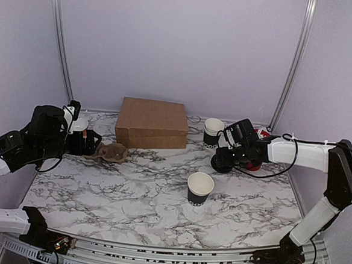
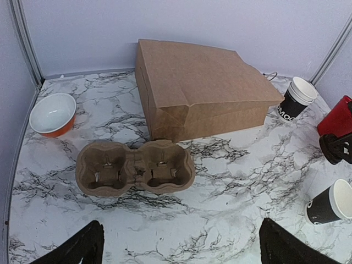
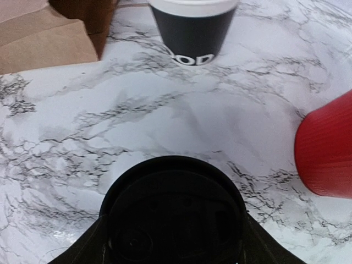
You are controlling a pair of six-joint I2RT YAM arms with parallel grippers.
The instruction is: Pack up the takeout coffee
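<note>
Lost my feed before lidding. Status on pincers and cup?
Left pincer open, facing carrier. Right pincer shut on lid. Cup upright, unlidded, mid-table. Red cylinder close beside lid; bare table toward cup.

so the counter [image 1: 128,207] is smooth marble-look with a slight sheen, bag [image 2: 203,88] is creased matt brown paper, cup tray [image 2: 135,168] rough pulp cardboard, lid [image 3: 173,214] smooth black plastic

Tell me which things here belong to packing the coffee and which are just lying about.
Job: cup, lid; likely also carrier, bag.
Lying about: cup stack, red cylinder, bowl.
</note>
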